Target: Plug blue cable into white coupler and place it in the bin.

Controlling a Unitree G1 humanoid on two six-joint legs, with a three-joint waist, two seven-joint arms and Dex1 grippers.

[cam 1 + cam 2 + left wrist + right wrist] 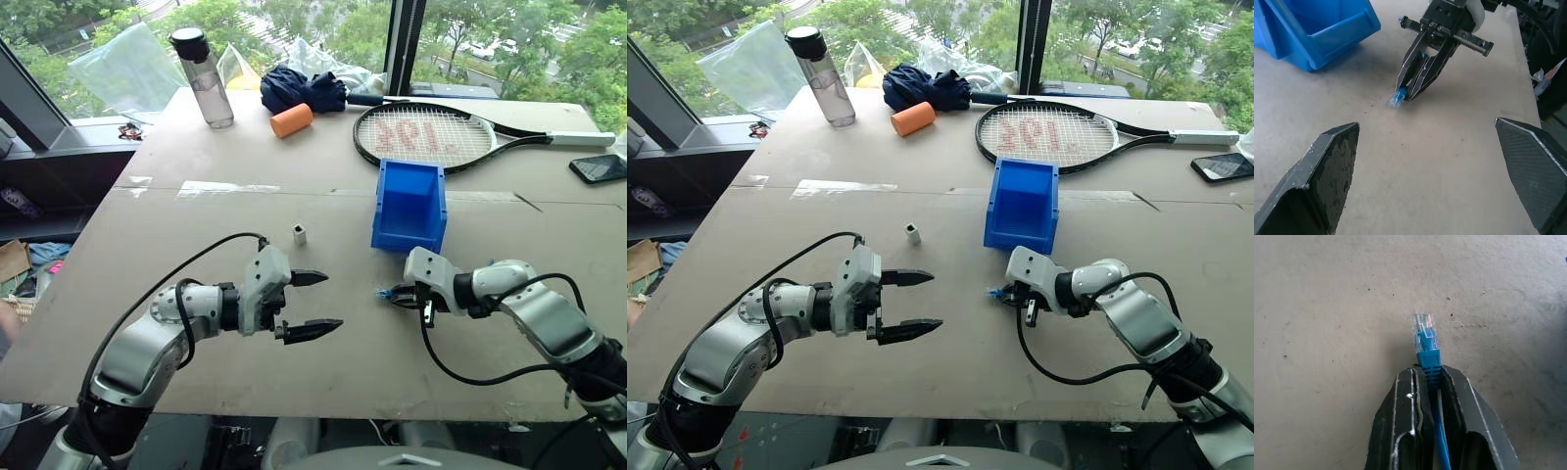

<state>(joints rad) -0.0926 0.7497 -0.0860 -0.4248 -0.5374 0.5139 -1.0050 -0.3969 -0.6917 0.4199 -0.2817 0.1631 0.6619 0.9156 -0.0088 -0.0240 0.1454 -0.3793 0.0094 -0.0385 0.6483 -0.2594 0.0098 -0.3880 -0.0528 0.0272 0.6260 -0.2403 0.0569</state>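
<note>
Bottle (204, 78): clear, dark cap, upright at the counter's far left.
Counter (196, 284): pale grey-brown boards, bare between the two hands.
Left hand (315, 305): fingers spread wide and level, pointing right over the counter, gripping nothing.
Coupler (299, 234): tiny white block standing on the counter with a dark opening on top, just beyond the left hand and well left of the bin; nothing touches it.
Orange roll (292, 119): lies at the far side, beside a dark blue bundle of cloth (302, 88).
Cable (1426, 343): bright blue; its clear plug with a ribbed blue boot sticks out past the right fingertips, low over the counter and aimed toward the left hand; the cord runs back between the fingers.
Bin (409, 206): bright blue box, open on top, on the counter just beyond the right hand.
Right hand (396, 293): fingers pinched closed on the cable just behind the plug.
Racket (426, 135): lies flat behind the bin, handle to the right.
Phone (600, 168): dark, flat at the far right edge.
</note>
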